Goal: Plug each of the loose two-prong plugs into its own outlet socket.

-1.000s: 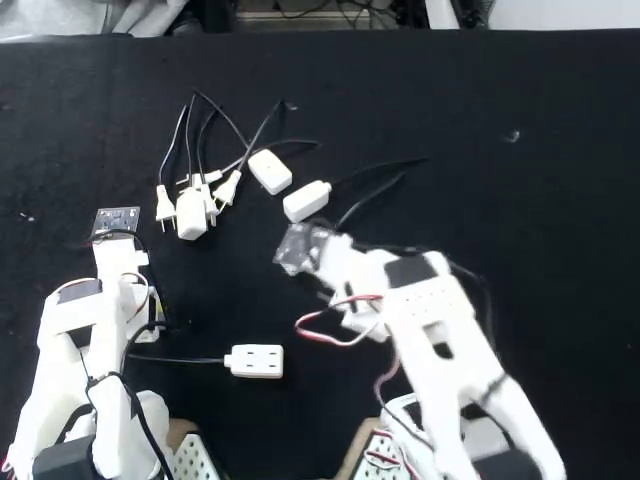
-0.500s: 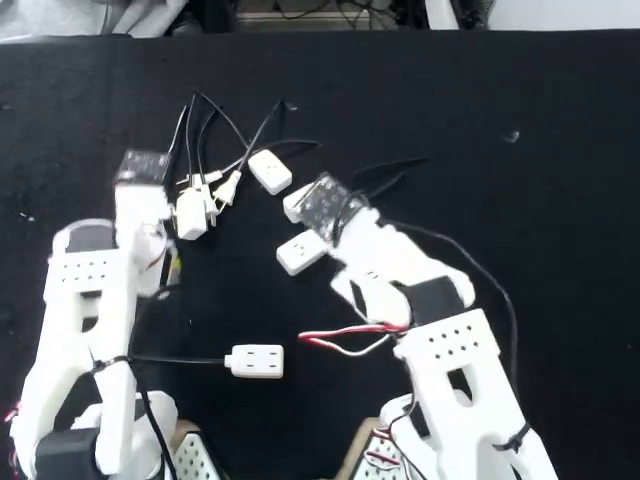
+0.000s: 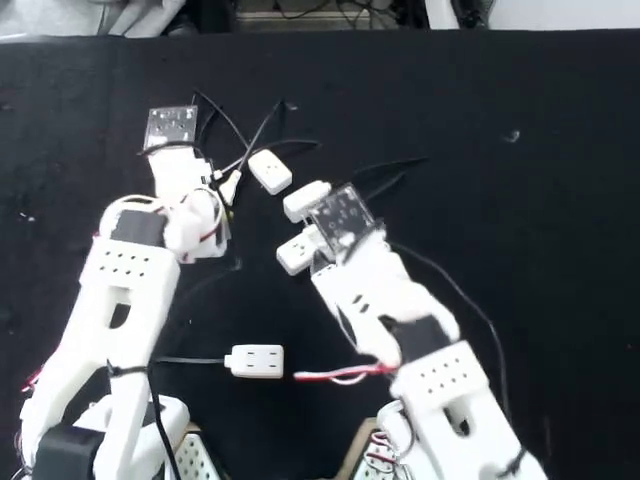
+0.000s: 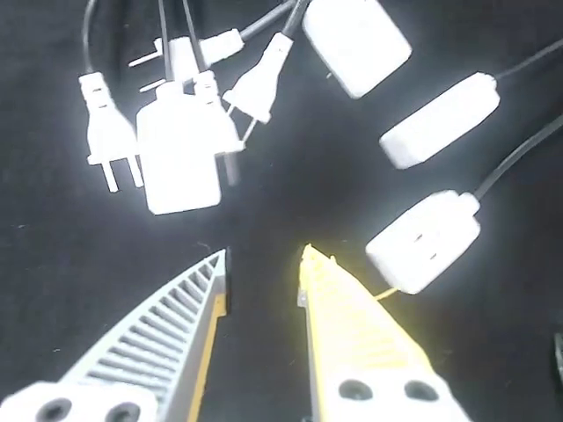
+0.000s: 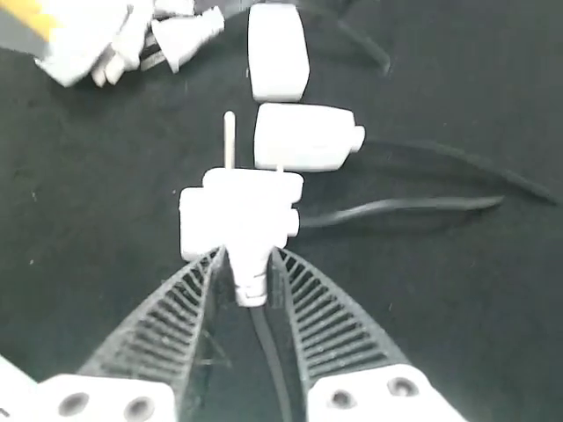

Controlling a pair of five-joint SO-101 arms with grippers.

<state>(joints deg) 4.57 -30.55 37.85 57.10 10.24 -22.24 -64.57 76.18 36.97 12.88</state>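
Smooth white plastic plug [image 5: 242,215]; ribbed plastic right gripper [image 5: 247,253]; matt black cloth-like tabletop [image 3: 560,200] with faint specks.

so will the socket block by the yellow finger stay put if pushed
Probably not: the socket block looks small and light, lying loose and flat, so it may slide. Its thin black cord is likely floppy and won't anchor it.

left arm [image 3: 130,260]: over plug cluster [image 3: 229,185] | right arm [image 3: 380,290]: at socket [image 3: 293,253] | triple outlet [image 3: 255,360]: between arm bases
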